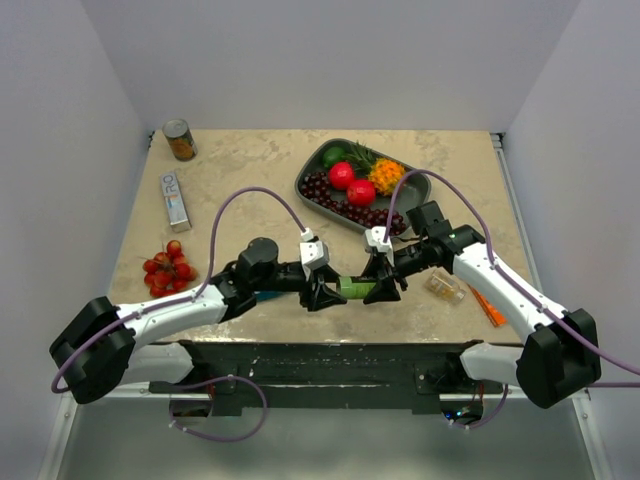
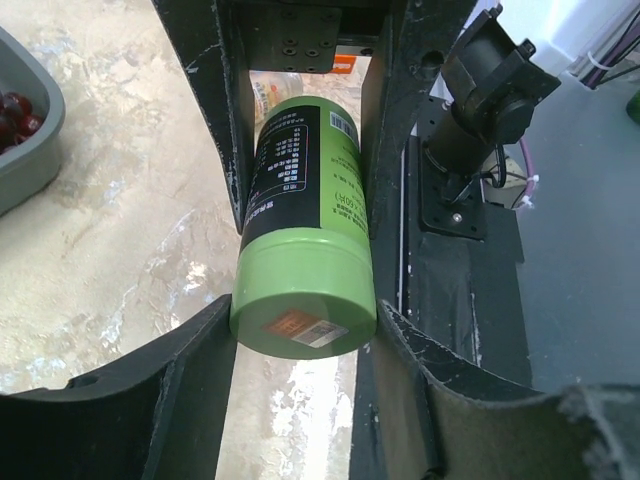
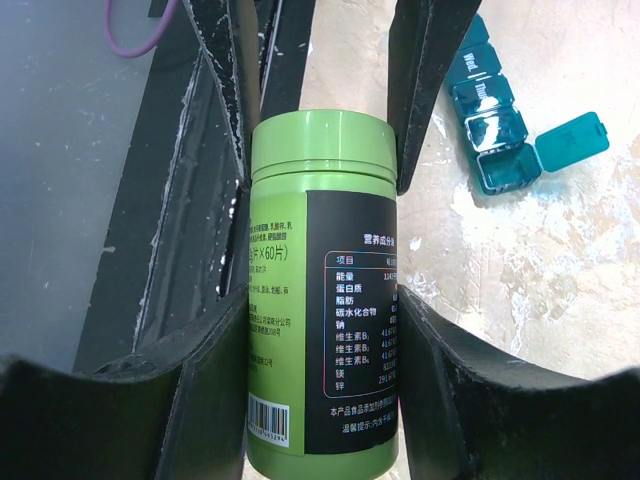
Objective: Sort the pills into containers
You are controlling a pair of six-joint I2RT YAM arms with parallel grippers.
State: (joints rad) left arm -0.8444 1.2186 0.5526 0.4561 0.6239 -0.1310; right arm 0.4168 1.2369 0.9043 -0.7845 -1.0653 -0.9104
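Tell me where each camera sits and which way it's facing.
Top: above and behind the bases, looking down on the table; both arms show, left gripper and right gripper meeting at the bottle.
Left wrist: on the left arm, looking along its own fingers toward the right gripper; tray corner at the edge.
Right wrist: on the right arm, looking along its own fingers toward the left gripper; organizer beyond.
Shared: all three see the bottle; the wrist views face each other from its opposite ends.

A green, black-labelled pill bottle is held horizontal, capped, between both grippers above the table; the teal pill organizer's end lid stands open.
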